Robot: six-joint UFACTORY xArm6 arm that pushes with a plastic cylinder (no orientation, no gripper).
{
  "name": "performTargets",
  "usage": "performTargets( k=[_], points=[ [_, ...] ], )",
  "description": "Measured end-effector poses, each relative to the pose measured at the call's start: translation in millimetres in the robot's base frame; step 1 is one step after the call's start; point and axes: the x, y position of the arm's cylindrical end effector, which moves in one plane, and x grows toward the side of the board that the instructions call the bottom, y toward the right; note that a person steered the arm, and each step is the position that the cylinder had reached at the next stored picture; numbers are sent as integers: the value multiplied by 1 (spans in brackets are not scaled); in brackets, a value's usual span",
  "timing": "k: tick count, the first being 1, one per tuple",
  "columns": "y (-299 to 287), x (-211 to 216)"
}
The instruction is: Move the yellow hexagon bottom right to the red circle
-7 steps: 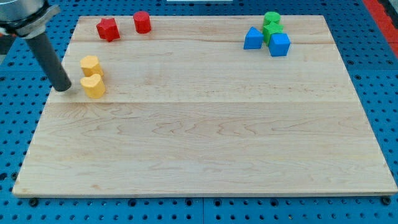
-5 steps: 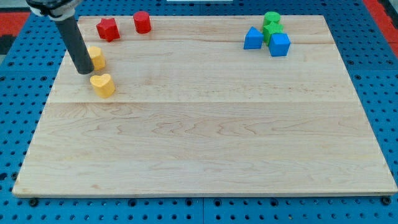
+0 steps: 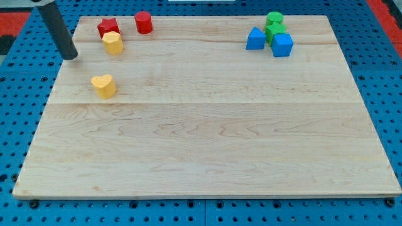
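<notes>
The yellow hexagon sits near the board's top left, touching the lower right side of the red star. The red circle stands a short way to the right and above the hexagon, apart from it. My tip is at the board's left edge, to the left of and a little below the hexagon, not touching any block. A yellow heart lies below the hexagon and to the lower right of my tip.
At the top right stand a blue triangle, a blue cube and two green blocks packed together. The wooden board rests on a blue pegboard table.
The yellow hexagon has slid up and right, from beside the heart to against the red star. The heart shifted slightly right. My tip has moved up and then back left, away from the hexagon.
</notes>
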Motion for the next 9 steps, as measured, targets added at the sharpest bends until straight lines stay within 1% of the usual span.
performTargets(
  k=[1, 2, 4, 5, 6, 7, 8, 9],
  points=[
    [50, -27],
    [131, -27],
    [171, -25],
    [176, -42],
    [177, 40],
    [175, 145],
    [102, 178],
    [84, 143]
  ],
)
